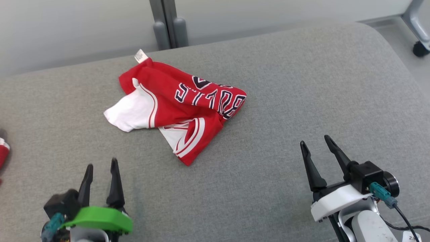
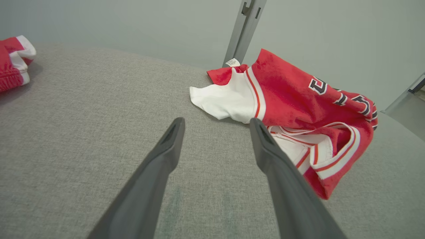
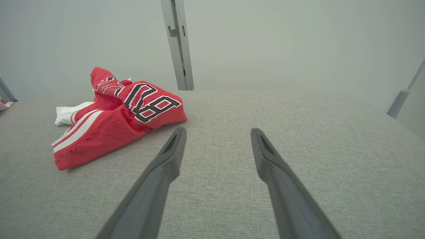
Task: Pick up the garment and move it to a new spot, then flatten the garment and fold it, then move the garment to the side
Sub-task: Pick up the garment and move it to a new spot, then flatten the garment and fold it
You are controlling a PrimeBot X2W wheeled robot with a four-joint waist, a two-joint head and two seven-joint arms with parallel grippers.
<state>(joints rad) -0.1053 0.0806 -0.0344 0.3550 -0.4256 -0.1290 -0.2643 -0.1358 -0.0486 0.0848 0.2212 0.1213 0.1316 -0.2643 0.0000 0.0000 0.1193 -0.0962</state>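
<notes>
Fingers (image 1: pixel 114 181) of the left end effector (image 1: pixel 101 163) are spread, nothing between them, hovering low over the grey fabric counter (image 1: pixel 302 84) at the 7 o'clock corner of the head view. The right end effector (image 1: pixel 315 140) stands at 4 o'clock, its two fingers likewise parted and empty.

The crumpled red-and-white jersey (image 1: pixel 181 107) lies between them and farther out, left of centre on the counter. It sits at about 1 o'clock from the left end effector and at about 10 o'clock from the right one. The heap runs longest roughly 9 to 3 o'clock: white sleeve at the 9 o'clock end, lettered fold at the 3 o'clock end, a striped hem corner jutting toward 6 and a care label (image 1: pixel 141 55) at 11.

By my reading the left arm is the nearer, the white sleeve just ahead of its fingertips; the right is well apart from the lettered end. A second red-and-white cloth (image 1: pixel 3 153) lies at the 9 o'clock edge.
</notes>
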